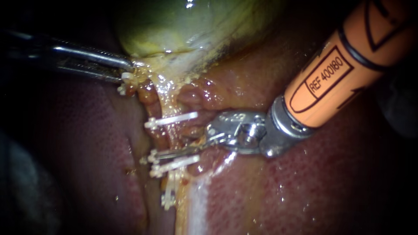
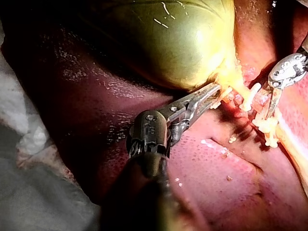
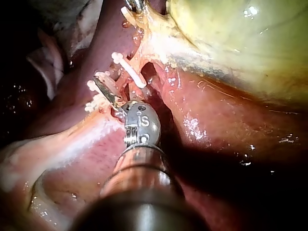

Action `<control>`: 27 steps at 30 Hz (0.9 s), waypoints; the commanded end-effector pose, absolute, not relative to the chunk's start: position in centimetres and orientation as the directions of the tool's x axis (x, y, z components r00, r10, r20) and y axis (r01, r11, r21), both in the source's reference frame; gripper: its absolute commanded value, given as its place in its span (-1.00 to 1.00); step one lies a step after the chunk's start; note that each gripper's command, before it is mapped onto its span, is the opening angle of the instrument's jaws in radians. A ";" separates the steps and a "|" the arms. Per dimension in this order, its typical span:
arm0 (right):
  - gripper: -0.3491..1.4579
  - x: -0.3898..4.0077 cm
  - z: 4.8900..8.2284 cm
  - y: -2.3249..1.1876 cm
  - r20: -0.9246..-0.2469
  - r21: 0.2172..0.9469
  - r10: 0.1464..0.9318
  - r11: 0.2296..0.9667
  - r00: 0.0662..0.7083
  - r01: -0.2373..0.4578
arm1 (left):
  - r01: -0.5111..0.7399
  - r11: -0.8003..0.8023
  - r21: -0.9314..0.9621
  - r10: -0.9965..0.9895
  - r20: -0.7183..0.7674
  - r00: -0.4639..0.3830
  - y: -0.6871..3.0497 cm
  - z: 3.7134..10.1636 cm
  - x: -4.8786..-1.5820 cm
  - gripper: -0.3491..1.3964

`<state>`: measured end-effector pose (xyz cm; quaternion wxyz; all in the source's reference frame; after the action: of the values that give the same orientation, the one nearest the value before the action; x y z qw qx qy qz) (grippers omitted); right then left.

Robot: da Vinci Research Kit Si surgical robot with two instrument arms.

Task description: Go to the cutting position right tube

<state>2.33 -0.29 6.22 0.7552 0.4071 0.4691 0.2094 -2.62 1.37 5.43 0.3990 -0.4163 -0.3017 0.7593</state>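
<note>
A: Wide view first: the liver (image 1: 305, 187) fills the field, red and wet, and the yellow-green gallbladder (image 1: 183, 26) bulges over its upper part.
B: The left tool (image 1: 130, 72) comes in from the left, clamped on the gallbladder at its narrow lower end.
A: The right tool (image 1: 161, 153) reaches in from the upper right. Open or closed? It looks closed from these views.
B: Its thin tip lies across the clipped tube (image 1: 167, 135), in the middle of the field.
A: One white clip (image 1: 172, 119) sits above that tip, and a pair of clips (image 1: 174, 164) just below it.
</note>
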 end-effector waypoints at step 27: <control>0.81 2.43 6.31 -0.30 -0.537 0.829 0.716 0.545 0.446 0.125 | -0.355 -0.500 -0.790 0.857 -0.391 -0.335 1.37 5.43 -2.63 -1.00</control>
<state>2.45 -0.31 6.32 0.7310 0.4339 0.4868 0.2007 -2.63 1.37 5.43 0.3990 -0.4163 -0.3016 0.7593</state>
